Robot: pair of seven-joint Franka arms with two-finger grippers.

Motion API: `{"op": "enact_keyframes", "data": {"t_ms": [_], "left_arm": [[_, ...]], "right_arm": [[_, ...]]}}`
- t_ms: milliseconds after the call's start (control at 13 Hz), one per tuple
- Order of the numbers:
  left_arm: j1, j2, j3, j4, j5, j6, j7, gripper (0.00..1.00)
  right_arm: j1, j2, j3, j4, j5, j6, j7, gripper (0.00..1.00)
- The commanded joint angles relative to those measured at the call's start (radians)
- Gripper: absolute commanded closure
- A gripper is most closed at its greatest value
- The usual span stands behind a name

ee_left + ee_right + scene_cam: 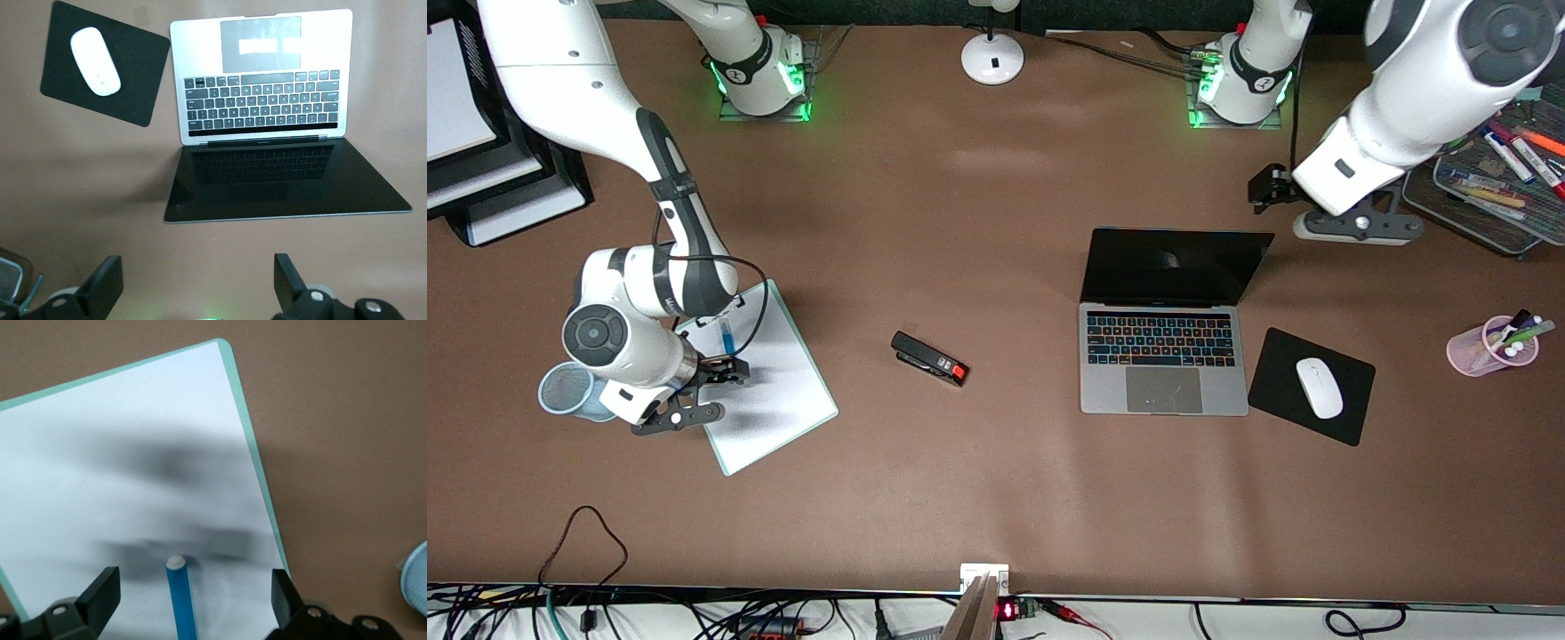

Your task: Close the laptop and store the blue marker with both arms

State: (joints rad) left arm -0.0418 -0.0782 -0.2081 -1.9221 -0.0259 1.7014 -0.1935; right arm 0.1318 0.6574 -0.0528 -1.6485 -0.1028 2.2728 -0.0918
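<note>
The laptop point(1163, 347) stands open on the table, its black screen tilted back; it also shows in the left wrist view point(260, 87). My left gripper point(1264, 189) is open and empty point(197, 283), up over bare table by the screen's top corner, toward the left arm's base. The blue marker point(727, 338) lies on a white board point(783, 400). My right gripper point(722, 370) hangs open over the board. In the right wrist view the marker point(181, 603) lies between the open fingers point(100, 593), white end forward, untouched.
A black stapler point(929, 358) lies mid-table. A white mouse point(1319, 387) sits on a black pad beside the laptop. A pink cup of pens point(1494, 345) and a mesh tray of markers point(1489, 200) are at the left arm's end. A blue mesh cup point(567, 391) stands beside the board.
</note>
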Motion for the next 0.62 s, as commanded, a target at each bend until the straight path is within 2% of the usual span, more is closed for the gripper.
{"op": "enact_keyframes", "data": {"t_ms": [0, 308, 385, 462, 538], "left_arm": [[0.002, -0.038, -0.042, -0.078, -0.026, 0.056, -0.049, 0.0], [-0.004, -0.041, -0.054, -0.147, -0.026, 0.082, -0.057, 0.0], [0.0, -0.044, -0.081, -0.17, -0.026, 0.093, -0.057, 0.0], [0.005, -0.046, -0.098, -0.195, -0.028, 0.115, -0.058, 0.0], [0.003, -0.046, -0.108, -0.211, -0.028, 0.127, -0.075, 0.0]], "right_arm": [[-0.006, -0.012, 0.005, -0.048, 0.023, 0.033, -0.013, 0.0], [-0.001, -0.013, 0.007, -0.091, 0.023, 0.033, -0.014, 0.04], [-0.003, -0.012, 0.007, -0.093, 0.023, 0.03, -0.016, 0.09], [-0.003, -0.012, 0.007, -0.099, 0.023, 0.03, -0.031, 0.17], [-0.003, -0.012, 0.007, -0.1, 0.023, 0.031, -0.036, 0.18]]}}
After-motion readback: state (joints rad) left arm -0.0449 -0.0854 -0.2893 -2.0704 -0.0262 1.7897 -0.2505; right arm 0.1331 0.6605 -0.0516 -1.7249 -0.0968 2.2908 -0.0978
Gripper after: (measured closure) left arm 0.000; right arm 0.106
